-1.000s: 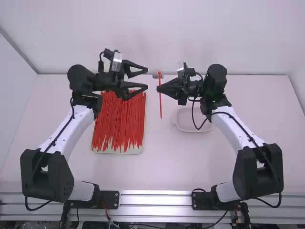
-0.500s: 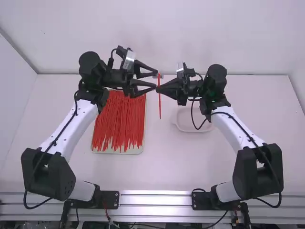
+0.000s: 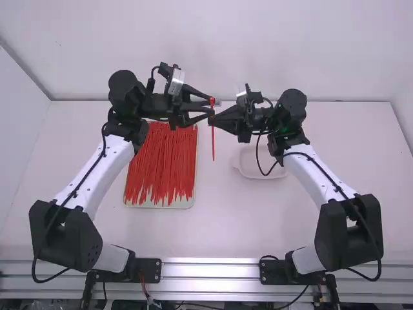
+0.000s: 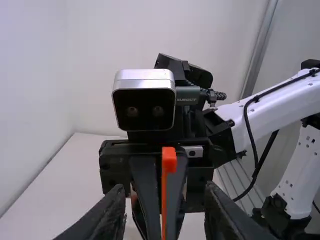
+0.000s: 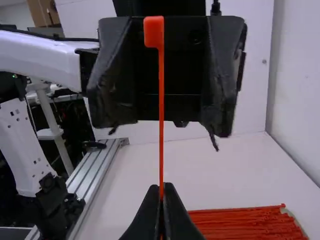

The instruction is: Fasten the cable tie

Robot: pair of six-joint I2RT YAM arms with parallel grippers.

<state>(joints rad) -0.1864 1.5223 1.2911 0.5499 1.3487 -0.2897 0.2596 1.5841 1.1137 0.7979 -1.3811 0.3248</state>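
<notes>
Tie (image 3: pixel 213 139) hangs over the bench (image 3: pixel 226 213), clamped below its head by my right hand (image 3: pixel 213 119). My left hand (image 3: pixel 210 108) is closing around the head, not gripping. Risk: closing off-centre could twist the tie out of the clamp.

1. I see the left gripper (image 3: pixel 210 108) and the right gripper (image 3: pixel 215 119) nose to nose over the table's far middle, so nothing can pass between them.
2. The left one's closing fingers flank the cable tie (image 3: pixel 212 139), which the right one pinches; it hangs straight down.
3. Under it lies a bare strip of table (image 3: pixel 219 194), walled by the tray of red ties (image 3: pixel 161 165) and the white dish (image 3: pixel 255 171).
4. The near middle, between both arms, gives open room.
</notes>
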